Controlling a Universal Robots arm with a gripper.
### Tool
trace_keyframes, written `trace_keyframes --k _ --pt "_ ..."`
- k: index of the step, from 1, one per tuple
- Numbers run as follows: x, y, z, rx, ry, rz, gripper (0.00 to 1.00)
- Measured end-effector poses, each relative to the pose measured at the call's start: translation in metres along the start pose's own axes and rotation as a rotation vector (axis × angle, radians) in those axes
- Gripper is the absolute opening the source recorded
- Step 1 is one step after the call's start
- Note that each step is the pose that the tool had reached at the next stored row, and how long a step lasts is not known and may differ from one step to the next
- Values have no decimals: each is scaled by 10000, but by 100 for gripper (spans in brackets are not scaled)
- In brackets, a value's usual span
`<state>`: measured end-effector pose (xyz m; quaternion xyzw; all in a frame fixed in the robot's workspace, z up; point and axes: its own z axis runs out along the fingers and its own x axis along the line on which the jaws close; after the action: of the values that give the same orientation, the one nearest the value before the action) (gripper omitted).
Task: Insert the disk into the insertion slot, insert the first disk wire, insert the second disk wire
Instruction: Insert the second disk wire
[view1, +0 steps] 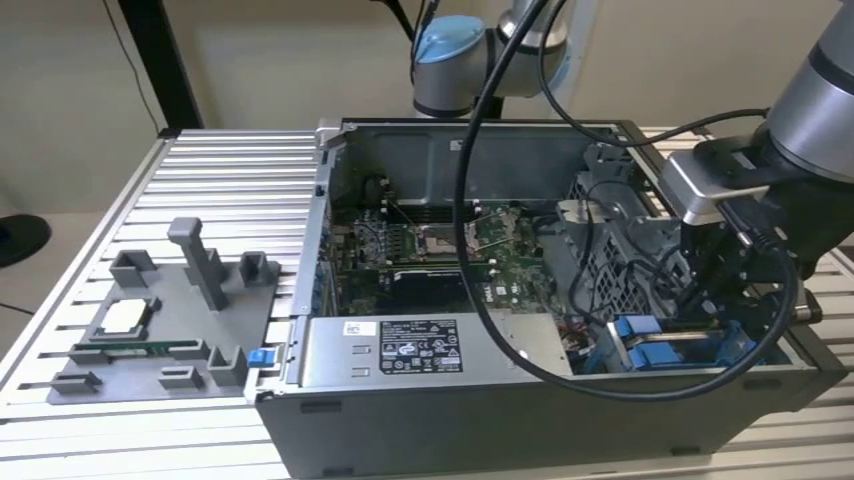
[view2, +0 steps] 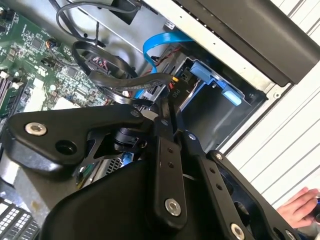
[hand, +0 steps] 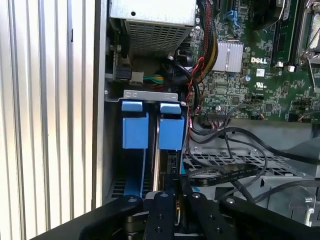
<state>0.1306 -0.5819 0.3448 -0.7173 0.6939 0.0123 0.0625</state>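
Cables (hand: 225, 172) crowd the insertion slot (hand: 150, 145); tool (hand: 176, 192) pinched narrow on a wire.

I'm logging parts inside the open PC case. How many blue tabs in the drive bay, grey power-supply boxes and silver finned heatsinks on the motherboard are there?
Blue tabs: 2
Grey power-supply box: 1
Silver finned heatsink: 1
Total: 4

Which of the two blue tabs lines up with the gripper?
The motherboard-side tab, straight ahead of the gripper; the other tab hugs the case wall.
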Motion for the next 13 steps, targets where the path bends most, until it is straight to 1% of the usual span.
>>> trace_keyframes --k 6,13 --pt "-11 7 -4 29 5 -5 0" --pt "-24 10 27 94 6 -6 0"
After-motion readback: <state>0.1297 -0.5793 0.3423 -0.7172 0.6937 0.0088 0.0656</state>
